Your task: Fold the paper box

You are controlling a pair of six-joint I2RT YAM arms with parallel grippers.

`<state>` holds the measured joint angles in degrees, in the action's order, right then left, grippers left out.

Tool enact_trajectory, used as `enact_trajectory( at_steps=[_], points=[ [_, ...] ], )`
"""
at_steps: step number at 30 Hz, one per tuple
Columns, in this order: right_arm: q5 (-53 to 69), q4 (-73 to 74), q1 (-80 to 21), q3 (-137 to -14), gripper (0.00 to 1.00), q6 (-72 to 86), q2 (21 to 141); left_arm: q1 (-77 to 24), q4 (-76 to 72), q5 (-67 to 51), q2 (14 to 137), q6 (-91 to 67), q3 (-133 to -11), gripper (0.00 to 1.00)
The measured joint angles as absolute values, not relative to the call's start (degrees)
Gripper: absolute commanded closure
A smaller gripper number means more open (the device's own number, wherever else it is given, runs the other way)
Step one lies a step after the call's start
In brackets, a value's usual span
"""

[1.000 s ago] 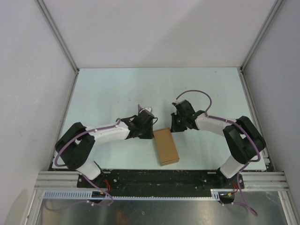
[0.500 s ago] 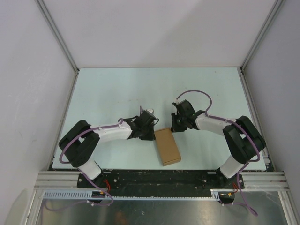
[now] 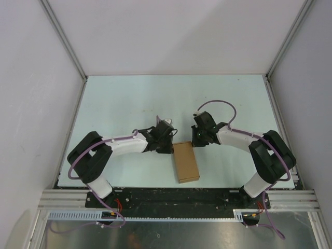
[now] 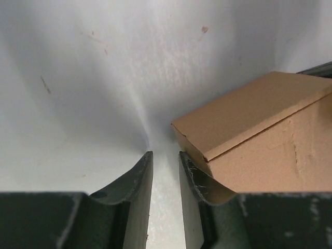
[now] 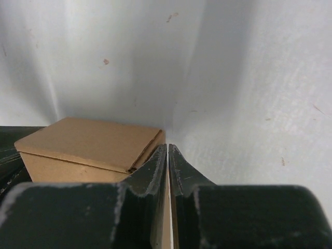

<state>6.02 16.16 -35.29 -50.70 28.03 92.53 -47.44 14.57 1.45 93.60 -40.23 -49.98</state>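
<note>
Brown paper box point(image 3: 185, 162) lies folded closed.

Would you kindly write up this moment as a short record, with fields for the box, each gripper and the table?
Table: pale, lightly marked
Paper box: brown, closed up, lying flat near the front edge
Left gripper: jaws slightly apart, nothing between them, beside the box's far corner
Right gripper: jaws nearly together at the box's far end; whether they pinch an edge is unclear

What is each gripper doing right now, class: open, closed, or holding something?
Left gripper: slightly open, empty, box beside it.
Right gripper: closed beside the box, nothing visibly held.
</note>
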Motion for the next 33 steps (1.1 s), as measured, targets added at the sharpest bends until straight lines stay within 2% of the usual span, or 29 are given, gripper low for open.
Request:
enact_trajectory(
  at_steps=[8, 9, 12, 16, 19, 21, 28, 29, 30, 33],
  points=[
    [3.27, 17.69, -33.76, -50.7, 0.87, 30.59, 91.44, -44.62, 14.44, 1.37, 96.14, -37.93, -55.29, 0.67],
    [3.36, 17.69, -33.43, -50.7, 0.85, 30.94, 91.42, -43.92, 14.02, 1.32, 96.14, -37.54, -55.88, 0.64],
    [3.38, 18.2, -32.01, -50.7, 0.77, 31.27, 90.65, -42.54, 13.04, 1.76, 95.81, -36.69, -56.4, 0.55],
    [1.76, 20.27, -28.77, -50.7, 0.63, 30.39, 87.05, -40.69, 13.37, 3.79, 92.92, -35.44, -54.94, 0.48],
    [0.4, 22.04, -25.61, -50.7, 0.58, 29.23, 83.59, -39.0, 14.96, 5.91, 88.44, -34.63, -52.21, 0.42],
    [-0.64, 23.66, -23.42, -50.7, 0.55, 28.38, 80.73, -38.15, 16.51, 7.38, 84.58, -34.35, -50.04, 0.39],
    [-2.07, 26.17, -18.46, -48.73, 0.27, 26.94, 67.05, -37.5, 19.88, 10.94, 63.94, -34.37, -40.91, 0.21],
    [-1.83, 26.13, -17.63, -47.75, 0.25, 27.05, 64.51, -37.47, 19.99, 11.44, 60.51, -34.54, -39.55, 0.16],
    [-1.69, 26.33, -17.02, -46.92, 0.22, 27.09, 62.41, -37.47, 20.18, 11.75, 58.43, -34.5, -38.83, 0.01],
    [-1.69, 27.22, -15.42, -44.12, 0.14, 27.77, 55.2, -37.5, 20.47, 12.95, 50.61, -34.81, -35.51, 0.0]
  ],
)
